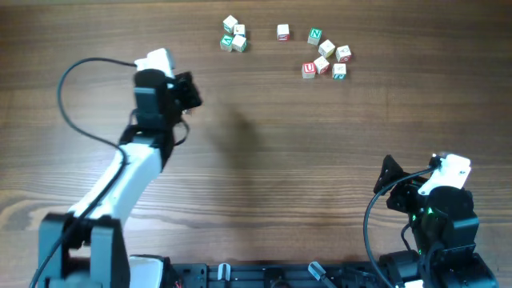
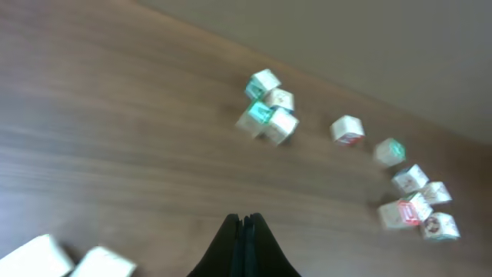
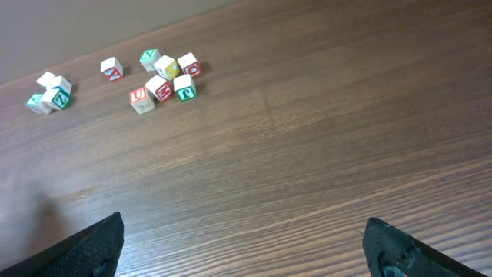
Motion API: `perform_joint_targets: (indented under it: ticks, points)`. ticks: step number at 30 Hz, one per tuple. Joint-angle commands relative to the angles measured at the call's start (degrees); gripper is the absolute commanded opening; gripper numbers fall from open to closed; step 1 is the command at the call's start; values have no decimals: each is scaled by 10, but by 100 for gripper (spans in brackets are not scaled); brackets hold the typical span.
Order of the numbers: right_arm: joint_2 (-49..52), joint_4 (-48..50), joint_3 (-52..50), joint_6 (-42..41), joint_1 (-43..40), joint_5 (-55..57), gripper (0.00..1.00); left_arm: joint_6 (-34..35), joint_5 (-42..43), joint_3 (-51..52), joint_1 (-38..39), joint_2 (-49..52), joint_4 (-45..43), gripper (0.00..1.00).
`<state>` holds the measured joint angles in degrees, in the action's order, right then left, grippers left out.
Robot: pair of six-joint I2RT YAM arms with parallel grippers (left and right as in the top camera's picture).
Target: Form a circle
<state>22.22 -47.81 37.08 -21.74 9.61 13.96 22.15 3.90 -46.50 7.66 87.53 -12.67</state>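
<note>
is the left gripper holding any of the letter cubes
No, the left gripper is shut on nothing, and the nearest clump of letter cubes lies apart from it.

Thirteen letter cubes and two robot arms.

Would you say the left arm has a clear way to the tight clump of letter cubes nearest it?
Probably yes: only bare table lies between the left gripper and the clump, though its shut jaws suit pushing, not grasping.
</note>
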Motion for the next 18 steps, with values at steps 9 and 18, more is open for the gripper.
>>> perform_joint_targets:
  ticks: [9, 18]
  points:
    - [2, 1, -2, 6, 1, -3, 100, 131, -35, -110, 19, 195, -43, 4]
    - [2, 1, -2, 6, 1, -3, 100, 182, -67, -204, 18, 226, 78, 4]
